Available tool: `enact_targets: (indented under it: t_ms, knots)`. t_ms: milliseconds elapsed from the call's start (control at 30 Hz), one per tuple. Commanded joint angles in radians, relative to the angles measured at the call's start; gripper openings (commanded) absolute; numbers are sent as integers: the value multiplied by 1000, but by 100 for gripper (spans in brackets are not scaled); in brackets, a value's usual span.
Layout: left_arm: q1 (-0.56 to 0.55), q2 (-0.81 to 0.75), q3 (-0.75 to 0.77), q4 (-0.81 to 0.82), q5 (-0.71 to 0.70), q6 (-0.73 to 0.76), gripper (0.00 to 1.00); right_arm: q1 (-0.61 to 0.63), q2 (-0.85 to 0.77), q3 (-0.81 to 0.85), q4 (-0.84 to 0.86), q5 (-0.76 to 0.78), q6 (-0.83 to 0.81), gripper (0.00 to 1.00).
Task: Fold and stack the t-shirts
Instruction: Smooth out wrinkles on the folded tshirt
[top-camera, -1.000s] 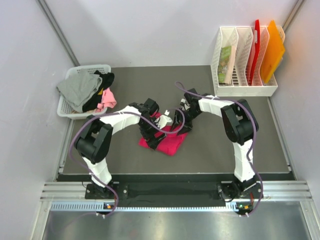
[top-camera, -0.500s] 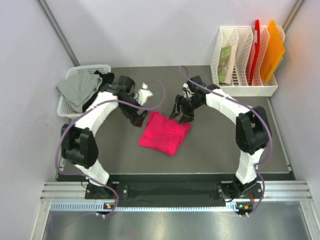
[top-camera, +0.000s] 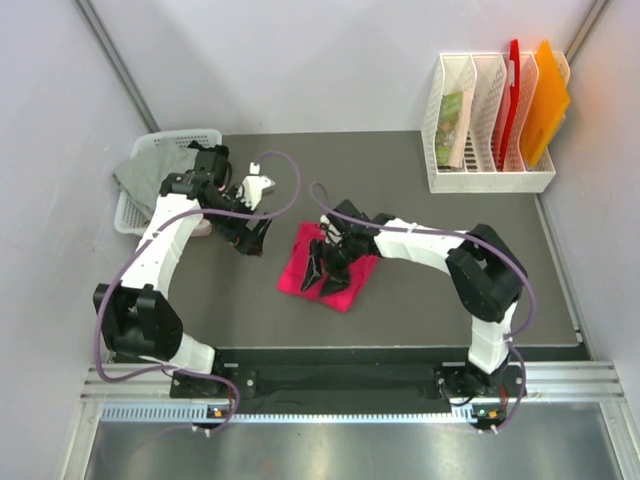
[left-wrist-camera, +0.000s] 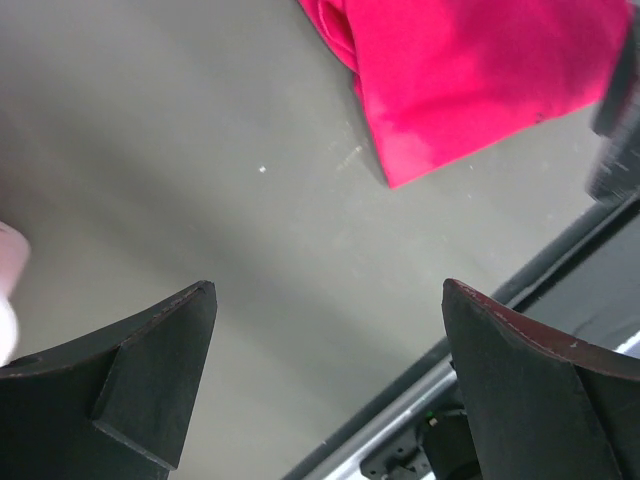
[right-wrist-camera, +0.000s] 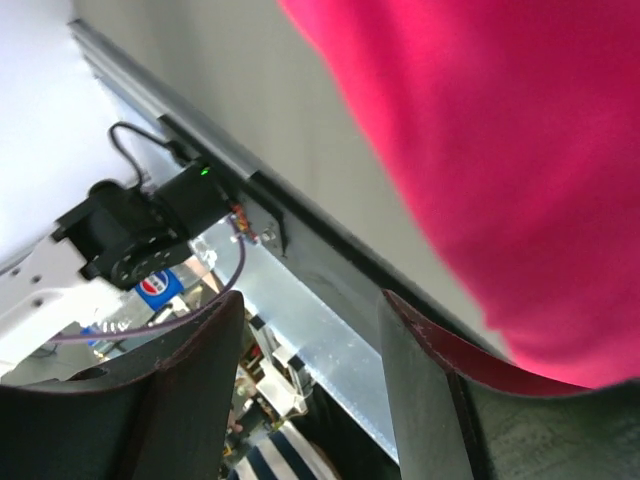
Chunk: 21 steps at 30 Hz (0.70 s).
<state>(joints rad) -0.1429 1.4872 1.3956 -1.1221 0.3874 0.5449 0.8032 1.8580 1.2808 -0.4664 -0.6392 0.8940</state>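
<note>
Bench (top-camera: 450, 250): dark grey mat, both arms reaching in from the near edge.

Crimson t-shirt (top-camera: 360, 275): lies flat near the middle of the bench as a compact, roughly four-sided packet set at a slant. It is alone there, with nothing under or on it but the right arm's tool.

Right claw (top-camera: 322, 283): sits over the left-middle part of the crimson t-shirt, fingers pointing toward the near-left.
- The right wrist view shows the claw (right-wrist-camera: 312, 300) partly open, with a clear gap between the two fingers.
- Through that gap the bench edge, the metal rail (right-wrist-camera: 290, 300) and some clutter beyond the bench show. There is no cloth between the fingers.
- The shirt (right-wrist-camera: 500, 150) fills the upper right of that view, and its edge runs just beside the right-hand finger. Cannot tell whether finger and cloth touch.

Left claw (top-camera: 252, 240): to the left of the shirt, apart from it, between shirt and basket.
- The left wrist view shows the claw (left-wrist-camera: 328, 290) spread wide and holding nothing, with bare bench below it.
- A corner of the crimson t-shirt (left-wrist-camera: 480, 70) shows at the upper right of that view.
- A bit of pale pink cloth (left-wrist-camera: 6, 280) shows at the left margin.

Basket (top-camera: 128, 218): white mesh, far-left corner of the bench. A grey t-shirt (top-camera: 140, 172) is heaped over its rim. The left arm crosses in front and hides the rest of the contents.

Rack (top-camera: 490, 182): white, far-right corner. It holds a red folder (top-camera: 512, 90) and an orange folder (top-camera: 545, 100), both upright.
</note>
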Motion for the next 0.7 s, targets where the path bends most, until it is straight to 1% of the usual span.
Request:
enact_targets:
  t_ms: [0, 200, 367, 467, 533, 567, 600, 667]
  knots:
    - [26, -59, 9, -41, 51, 9, 99, -9, 52, -50, 77, 7, -2, 56]
    - [48, -71, 42, -90, 68, 18, 99, -9, 127, -162, 92, 7, -66, 56]
    - [58, -82, 80, -125, 59, 35, 99, 1, 153, -155, 104, -25, -73, 55]
    - [63, -79, 112, -143, 51, 41, 99, 5, 113, -80, 35, -42, -89, 56]
    - [65, -76, 132, -157, 50, 47, 99, 5, 52, 4, -33, -47, -98, 57]
    - [66, -76, 135, -157, 48, 50, 99, 1, 41, 41, -64, -42, -107, 57]
    - [68, -76, 138, -157, 48, 52, 99, -1, 30, 122, -127, -39, -127, 57]
    - [74, -74, 135, -157, 48, 53, 99, -15, 32, 191, -169, -42, -139, 57]
